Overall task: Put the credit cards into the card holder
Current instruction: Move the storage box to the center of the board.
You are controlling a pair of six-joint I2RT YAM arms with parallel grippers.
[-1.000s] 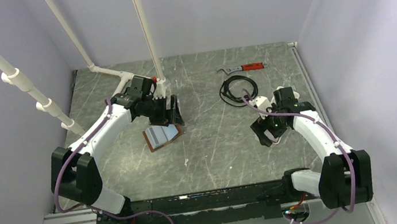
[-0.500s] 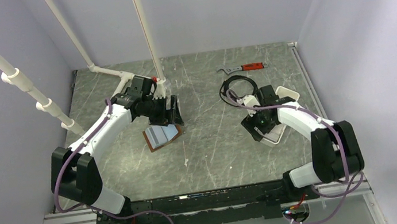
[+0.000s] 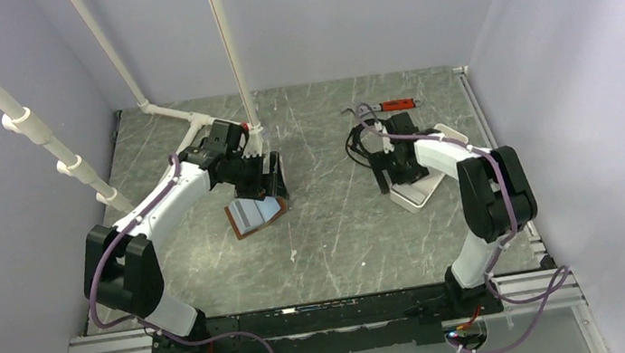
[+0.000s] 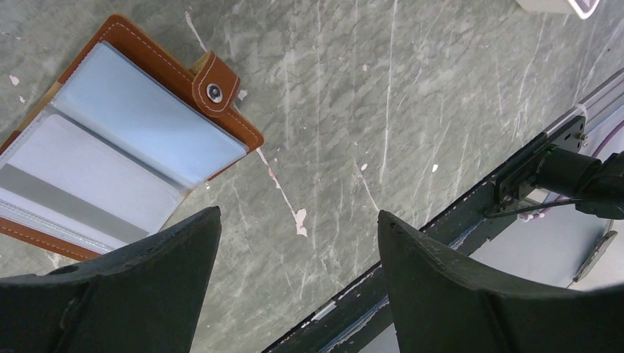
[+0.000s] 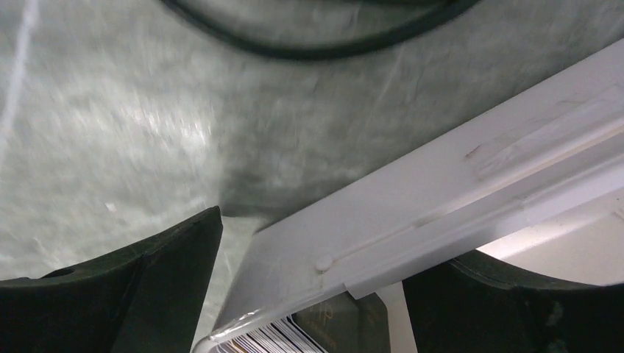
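The card holder (image 3: 252,214) is a brown wallet lying open on the table, with clear sleeves and a snap tab; it also shows in the left wrist view (image 4: 125,154). My left gripper (image 3: 270,177) hangs open and empty just beyond it, jaws wide apart over bare table (image 4: 298,243). The credit cards (image 5: 283,340) are a stack of thin cards on edge inside the white tray (image 5: 441,206), with a dark card beside them. My right gripper (image 5: 324,246) is open and straddles the tray's wall, one finger outside and one inside. In the top view it (image 3: 386,174) sits at the tray's left edge.
The white tray (image 3: 420,188) sits right of centre. A coiled black cable (image 3: 365,140) lies just beyond it, and shows in the right wrist view (image 5: 316,51). A red-handled wrench (image 3: 395,104) lies at the back. White pipes stand at the back left.
My right arm has swung left and away from me, bringing its gripper to the tray's left edge. The left arm and the wallet have not moved.
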